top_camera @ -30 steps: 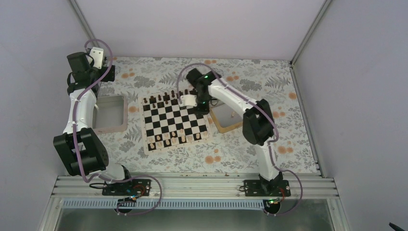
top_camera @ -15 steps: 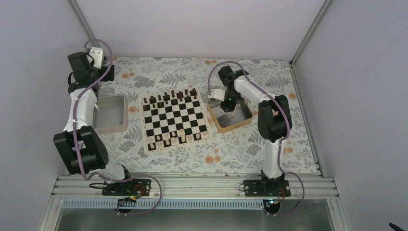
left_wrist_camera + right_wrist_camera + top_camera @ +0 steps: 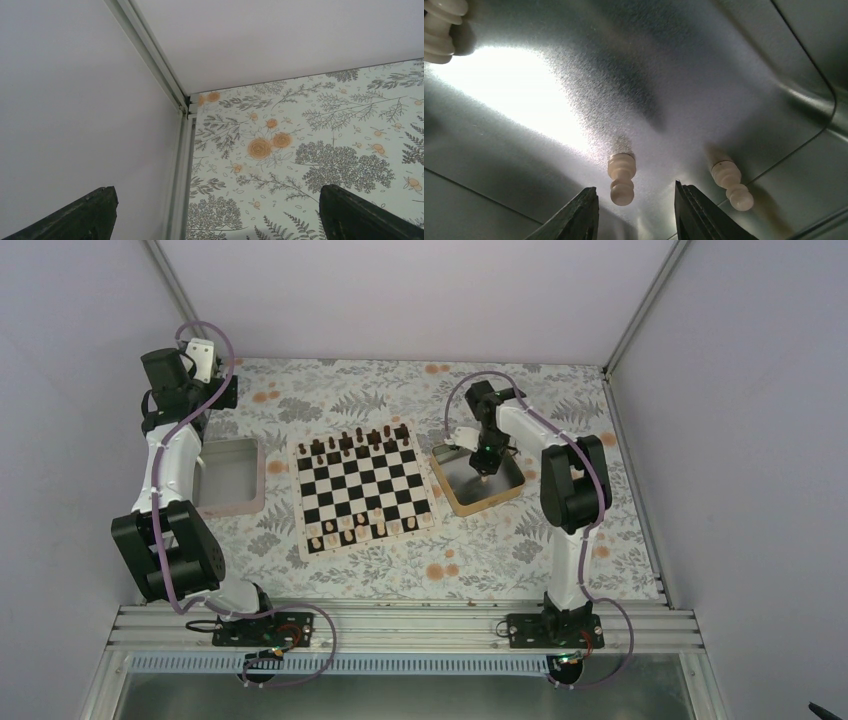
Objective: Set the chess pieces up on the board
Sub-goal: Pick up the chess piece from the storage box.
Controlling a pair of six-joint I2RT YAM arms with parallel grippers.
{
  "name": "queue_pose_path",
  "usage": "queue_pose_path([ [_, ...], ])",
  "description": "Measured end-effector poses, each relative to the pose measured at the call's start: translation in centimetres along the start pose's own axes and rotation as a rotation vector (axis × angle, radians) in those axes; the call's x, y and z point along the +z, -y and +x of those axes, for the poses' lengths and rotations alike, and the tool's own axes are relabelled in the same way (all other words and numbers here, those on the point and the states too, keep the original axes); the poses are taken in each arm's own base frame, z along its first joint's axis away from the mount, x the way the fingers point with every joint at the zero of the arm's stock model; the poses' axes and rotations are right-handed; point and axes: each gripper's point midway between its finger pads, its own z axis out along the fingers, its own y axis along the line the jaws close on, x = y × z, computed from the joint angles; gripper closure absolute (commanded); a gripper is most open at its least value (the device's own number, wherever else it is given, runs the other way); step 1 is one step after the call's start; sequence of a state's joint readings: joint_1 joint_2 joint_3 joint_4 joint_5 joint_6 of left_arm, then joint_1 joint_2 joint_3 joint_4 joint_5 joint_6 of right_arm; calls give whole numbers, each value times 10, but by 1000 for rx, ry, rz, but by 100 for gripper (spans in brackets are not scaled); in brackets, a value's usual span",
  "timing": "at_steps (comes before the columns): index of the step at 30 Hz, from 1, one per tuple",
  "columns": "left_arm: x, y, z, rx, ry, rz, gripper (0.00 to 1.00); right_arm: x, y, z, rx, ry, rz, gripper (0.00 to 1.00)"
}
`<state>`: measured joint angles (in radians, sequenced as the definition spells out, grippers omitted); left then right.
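Note:
The board (image 3: 367,490) lies mid-table. Light chess pieces (image 3: 360,530) line its near rows and dark ones its far rows. My right gripper (image 3: 483,466) reaches down into the gold tin tray (image 3: 455,502) to the right of the board. In the right wrist view that gripper (image 3: 636,197) is open, with a light pawn (image 3: 622,177) standing upright between and just ahead of its fingertips, apart from both. A second light pawn (image 3: 731,185) stands to the right, and another light piece (image 3: 439,30) shows at the top left. My left gripper (image 3: 226,390) is raised at the far left corner, open (image 3: 215,212) and holding nothing.
A pale-rimmed tray (image 3: 230,502) sits left of the board, under the left arm. The tin tray's curved wall (image 3: 814,115) rises close behind the second pawn. The enclosure's corner post (image 3: 182,150) stands in front of the left gripper.
My right arm has swung from over the board's far right corner across to the gold tray and dropped into it. The left arm has not moved.

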<state>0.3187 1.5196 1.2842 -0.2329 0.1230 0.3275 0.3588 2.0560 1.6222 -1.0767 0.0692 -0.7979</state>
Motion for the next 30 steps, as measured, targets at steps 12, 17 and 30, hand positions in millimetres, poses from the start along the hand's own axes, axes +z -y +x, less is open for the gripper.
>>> queue_pose_path([
  [12,0,0,0,0,0,0,0,4,-5,3,5,-10,-18,62],
  [17,0,0,0,0,0,0,0,8,-7,4,4,-20,-33,62],
  [30,0,0,0,0,0,1,0,21,-15,11,6,-56,-69,83],
])
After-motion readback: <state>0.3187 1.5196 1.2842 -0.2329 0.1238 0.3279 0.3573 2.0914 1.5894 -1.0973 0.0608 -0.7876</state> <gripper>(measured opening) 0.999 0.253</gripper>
